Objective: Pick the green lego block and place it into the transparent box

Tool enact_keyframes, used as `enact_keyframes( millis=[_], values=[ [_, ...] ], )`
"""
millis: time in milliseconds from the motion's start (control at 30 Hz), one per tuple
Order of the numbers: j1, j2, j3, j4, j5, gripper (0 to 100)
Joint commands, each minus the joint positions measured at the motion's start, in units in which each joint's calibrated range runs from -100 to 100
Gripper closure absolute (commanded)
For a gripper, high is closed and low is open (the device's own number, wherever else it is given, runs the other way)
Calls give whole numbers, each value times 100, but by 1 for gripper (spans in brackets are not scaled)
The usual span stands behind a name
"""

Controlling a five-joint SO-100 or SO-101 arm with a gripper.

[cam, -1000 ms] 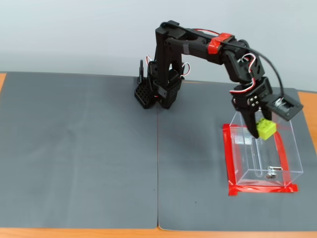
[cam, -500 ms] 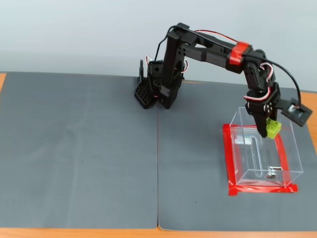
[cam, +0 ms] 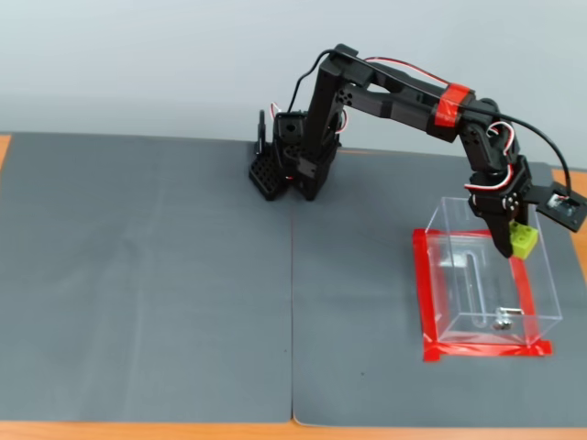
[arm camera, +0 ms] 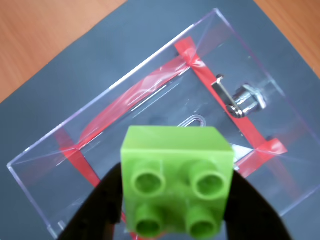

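The green lego block (arm camera: 177,181) fills the lower middle of the wrist view, studs toward the camera, clamped between my two black fingers (arm camera: 97,207). My gripper (arm camera: 175,200) is shut on it. In the fixed view the green lego block (cam: 523,240) hangs at the far right rim of the transparent box (cam: 546,284), held by my gripper (cam: 514,244). Below the block, the wrist view shows the transparent box (arm camera: 165,55), open at the top, with a slot in its base and a metal fitting (arm camera: 240,100) on its side wall.
Red tape (cam: 426,302) frames the box on the dark grey mat (cam: 147,275). The arm's base (cam: 289,170) stands at the mat's back middle. Orange tabletop (cam: 573,206) shows beyond the mat's right edge.
The arm has stretched further right, carrying the block from over the box's back middle to its far right rim. The gripper has stayed shut on the block.
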Motion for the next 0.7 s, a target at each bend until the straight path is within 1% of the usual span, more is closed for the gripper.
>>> enact_keyframes(
  millis=[0,33,67,167,200,400,433,533,633,667],
  values=[
    [53,-72,-193,-21,-18,67],
    [68,-72,-211,-21,-18,63],
    [75,-72,-229,-21,-18,62],
    [82,-106,-229,-21,-18,65],
    [127,-140,-229,-21,-18,68],
    [269,-225,-229,-12,18,79],
    [366,-386,-229,-12,-8,84],
    [493,-640,-184,-12,18,92],
    [709,-903,-157,-12,29,98],
    [799,-1005,-157,-12,29,98]
  ],
)
